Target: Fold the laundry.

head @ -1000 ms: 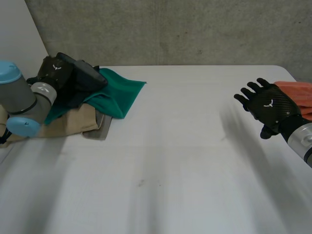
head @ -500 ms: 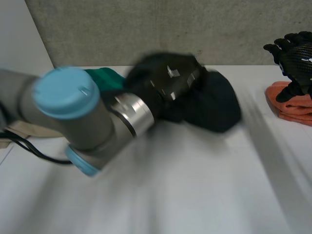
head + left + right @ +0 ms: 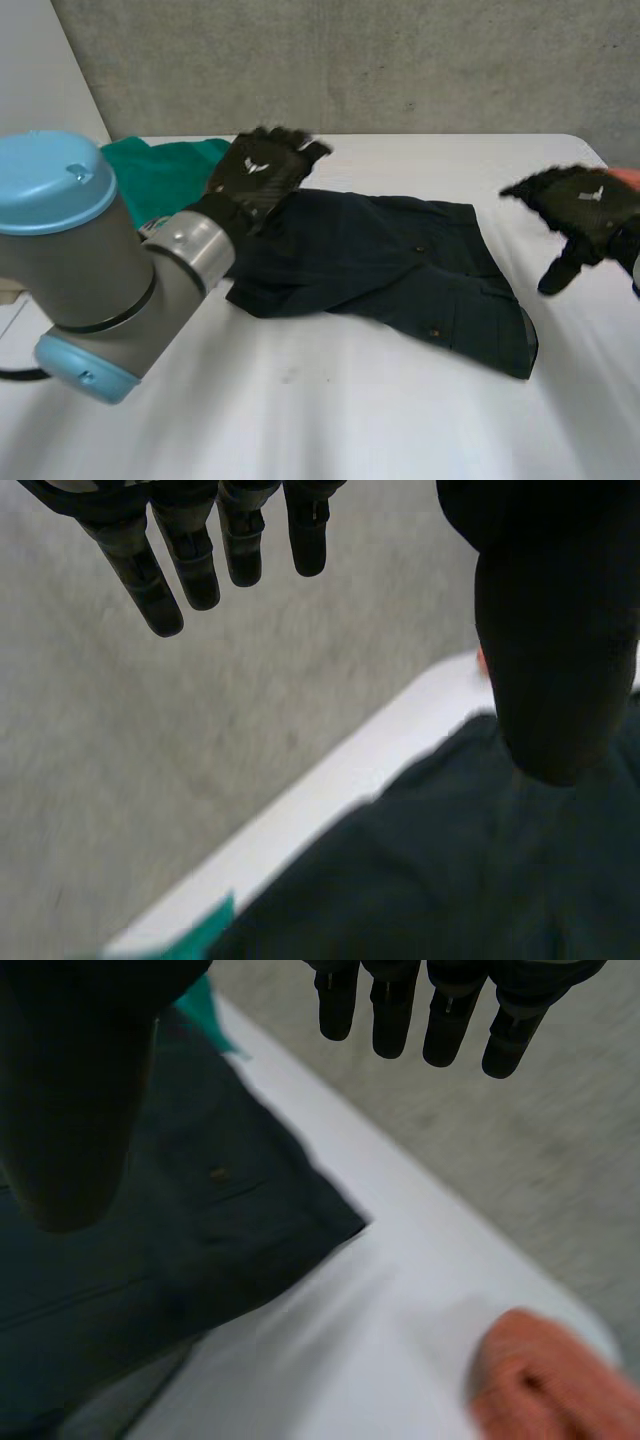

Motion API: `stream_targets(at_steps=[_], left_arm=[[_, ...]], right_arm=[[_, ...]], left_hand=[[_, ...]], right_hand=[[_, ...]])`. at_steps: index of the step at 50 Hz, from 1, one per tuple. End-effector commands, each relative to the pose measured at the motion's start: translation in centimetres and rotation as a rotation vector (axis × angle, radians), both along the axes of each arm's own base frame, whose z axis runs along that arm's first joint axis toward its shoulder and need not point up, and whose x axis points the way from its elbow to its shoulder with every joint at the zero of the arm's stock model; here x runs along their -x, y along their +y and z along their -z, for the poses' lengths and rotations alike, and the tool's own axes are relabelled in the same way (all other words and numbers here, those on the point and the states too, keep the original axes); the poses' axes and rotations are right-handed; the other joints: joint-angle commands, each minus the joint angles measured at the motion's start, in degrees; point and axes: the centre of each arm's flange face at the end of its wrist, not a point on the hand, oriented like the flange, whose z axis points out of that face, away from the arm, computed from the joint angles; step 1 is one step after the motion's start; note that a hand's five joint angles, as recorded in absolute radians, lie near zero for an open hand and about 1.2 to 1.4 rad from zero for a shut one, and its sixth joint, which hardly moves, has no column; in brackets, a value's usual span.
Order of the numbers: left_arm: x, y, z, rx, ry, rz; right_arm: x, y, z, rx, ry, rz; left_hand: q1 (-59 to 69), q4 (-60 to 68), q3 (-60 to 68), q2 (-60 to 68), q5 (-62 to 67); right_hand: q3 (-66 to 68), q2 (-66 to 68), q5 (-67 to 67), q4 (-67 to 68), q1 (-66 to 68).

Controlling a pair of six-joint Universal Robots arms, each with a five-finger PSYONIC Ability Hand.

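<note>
One dark garment (image 3: 390, 265) lies spread flat across the middle of the white surface (image 3: 400, 420), running from about 9 o'clock to 4 o'clock of the centre. Small buttons and a pocket seam show on it.

The left hand (image 3: 262, 172) is over the garment's 10 o'clock corner, at the end of the left arm (image 3: 90, 270), which comes in from 8 o'clock. In the left wrist view its fingers (image 3: 190, 560) are straight and a little apart, with the thumb set well off from them, and they hold nothing. The garment lies under the palm; I cannot tell whether the palm touches it. The fingertips point past the surface's far edge toward the grey wall (image 3: 120, 760).

The right hand (image 3: 585, 210) hangs at 3 o'clock, near the garment's right end and apart from it. In the right wrist view its fingers (image 3: 445, 1020) are straight and apart, the thumb spread wide, with nothing in them. A corner of the garment lies below the thumb.

A green cloth (image 3: 160, 175) lies at 10 o'clock, partly behind the left arm and just beside the garment; I cannot tell whether the two touch. An orange cloth (image 3: 545, 1385) lies by the surface's 3 o'clock edge, beyond the right hand and well apart from the garment.
</note>
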Motion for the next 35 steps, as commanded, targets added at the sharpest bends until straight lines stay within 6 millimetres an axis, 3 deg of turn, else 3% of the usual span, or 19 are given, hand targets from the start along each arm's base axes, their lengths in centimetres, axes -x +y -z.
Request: stream_targets(at_steps=[1, 7, 10, 13, 14, 15, 17, 20, 22, 24, 25, 29, 32, 35], left_arm=[[-1.5, -1.6, 6.3, -0.141, -0.137, -0.056], [-1.2, -4.7, 12.1, -0.155, -0.299, -0.057], [-0.9, -5.4, 13.0, -0.144, -0.325, -0.054], [-0.5, -6.0, 13.9, -0.134, -0.342, -0.049], [-0.5, -6.1, 13.9, -0.135, -0.341, -0.050], [-0.3, -6.0, 13.7, -0.131, -0.340, -0.050], [-0.1, -5.7, 13.8, -0.132, -0.341, -0.048], [0.1, -5.3, 10.0, -0.059, -0.295, -0.081], [0.4, -3.9, 5.6, 0.010, -0.219, -0.091], [0.5, -2.9, 3.3, 0.039, -0.167, -0.091], [0.5, -2.4, 2.2, 0.050, -0.141, -0.086], [-0.1, -0.1, -3.3, 0.107, -0.004, -0.075], [-0.5, 0.8, -4.6, 0.111, 0.014, -0.071], [-0.6, 1.0, -4.2, 0.072, -0.011, -0.073]], right_arm=[[-0.7, 1.7, 3.2, -0.110, 0.050, -0.052], [-2.5, 1.1, 7.7, -0.098, 0.017, -0.085], [-2.9, 0.7, 8.8, -0.101, 0.007, -0.081], [-3.1, 0.0, 10.2, -0.100, 0.019, -0.060], [-3.1, -0.2, 10.4, -0.096, 0.024, -0.050], [-3.2, -0.4, 10.4, -0.091, 0.028, -0.047], [-3.2, -0.7, 10.2, -0.077, 0.031, -0.038], [-3.0, -1.3, 8.9, -0.025, 0.029, -0.024], [-2.8, -1.5, 5.0, 0.088, 0.016, -0.010], [-2.7, -1.1, 2.3, 0.167, 0.002, -0.008], [-2.7, -0.3, -0.2, 0.234, -0.005, -0.012], [-2.5, 1.1, -3.7, 0.278, -0.005, -0.016], [-2.5, 1.7, -5.5, 0.257, -0.014, -0.028], [-2.5, 1.6, -5.9, 0.236, -0.014, -0.032]], left_hand=[[2.5, 2.0, 1.3, 1.7, 0.9], [2.3, 1.8, 1.2, 1.6, 0.7], [3.0, 2.5, 1.8, 2.2, 1.4], [12.9, 12.4, 11.7, 12.1, 11.3], [19.3, 18.7, 18.1, 18.5, 17.6], [41.3, 40.8, 40.1, 40.5, 39.7], [68.6, 68.1, 67.5, 67.9, 67.0], [68.9, 68.4, 67.7, 68.1, 67.3], [68.9, 68.4, 67.7, 68.1, 67.3], [68.9, 68.4, 67.7, 68.1, 67.3], [68.9, 68.4, 67.7, 68.1, 67.3], [68.9, 68.4, 67.7, 68.1, 67.3], [68.9, 68.4, 67.7, 68.1, 67.3], [68.9, 68.4, 67.7, 68.1, 67.3]], right_hand=[[-1.9, -1.9, -2.3, -1.7, -2.7], [-1.1, -1.1, -1.4, -0.9, -1.9], [4.5, 4.5, 4.1, 4.6, 3.7], [15.2, 15.2, 14.9, 15.4, 14.4], [26.6, 26.6, 26.2, 26.8, 25.8], [38.9, 38.9, 38.5, 39.0, 38.1], [67.6, 67.5, 67.2, 67.7, 66.8], [67.7, 67.7, 67.3, 67.9, 66.9], [67.7, 67.7, 67.3, 67.9, 66.9], [67.7, 67.7, 67.3, 67.9, 66.9], [67.7, 67.7, 67.3, 67.9, 66.9], [67.7, 67.7, 67.3, 67.9, 66.9], [67.7, 67.7, 67.3, 67.9, 66.9], [67.7, 67.7, 67.3, 67.9, 66.9]])
